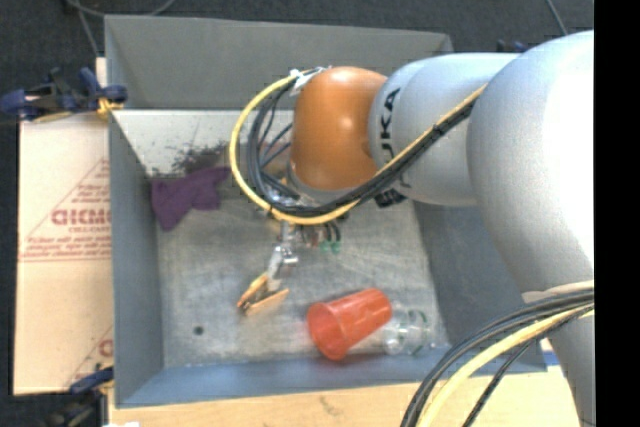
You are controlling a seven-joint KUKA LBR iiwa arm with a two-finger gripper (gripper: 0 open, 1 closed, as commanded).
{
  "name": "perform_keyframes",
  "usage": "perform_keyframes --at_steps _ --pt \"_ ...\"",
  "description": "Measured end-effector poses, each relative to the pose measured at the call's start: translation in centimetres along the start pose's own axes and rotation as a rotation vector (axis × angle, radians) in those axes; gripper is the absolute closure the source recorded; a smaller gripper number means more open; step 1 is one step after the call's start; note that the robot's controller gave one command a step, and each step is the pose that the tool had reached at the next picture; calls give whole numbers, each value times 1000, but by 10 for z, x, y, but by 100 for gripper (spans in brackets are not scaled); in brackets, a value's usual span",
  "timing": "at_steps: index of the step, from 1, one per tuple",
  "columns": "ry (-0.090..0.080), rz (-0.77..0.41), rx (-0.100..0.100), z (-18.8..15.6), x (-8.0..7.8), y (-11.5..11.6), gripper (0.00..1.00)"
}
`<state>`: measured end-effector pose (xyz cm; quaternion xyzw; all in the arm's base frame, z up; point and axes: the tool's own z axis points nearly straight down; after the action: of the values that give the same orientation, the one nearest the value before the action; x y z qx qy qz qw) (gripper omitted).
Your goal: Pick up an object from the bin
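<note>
My gripper [279, 265] hangs below the orange wrist cover, near the middle of the bin. Its metal tip points down and to the left, ending in two tan-orange fingers. The fingers slant toward the bin floor, and I cannot tell whether they touch it. An orange plastic cup [346, 321] lies on its side to the right of the fingers, near the front wall. A small green thing [331, 241] shows just right of the gripper, partly hidden by the wrist.
A crumpled purple cloth [186, 194] lies at the back left of the bin. A clear plastic piece [408, 333] rests against the cup's right side. The arm and its cables cover the bin's right and back parts.
</note>
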<state>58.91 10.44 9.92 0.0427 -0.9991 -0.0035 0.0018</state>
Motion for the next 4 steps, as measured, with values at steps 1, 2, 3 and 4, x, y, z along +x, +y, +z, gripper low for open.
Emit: perform_keyframes --at_steps 1,2,3,4 --pt "0 0 0 0 0 0 0" --pt "0 1 0 0 0 0 100" --pt "0 1 0 0 0 0 0" --pt "0 2 0 0 0 0 100"
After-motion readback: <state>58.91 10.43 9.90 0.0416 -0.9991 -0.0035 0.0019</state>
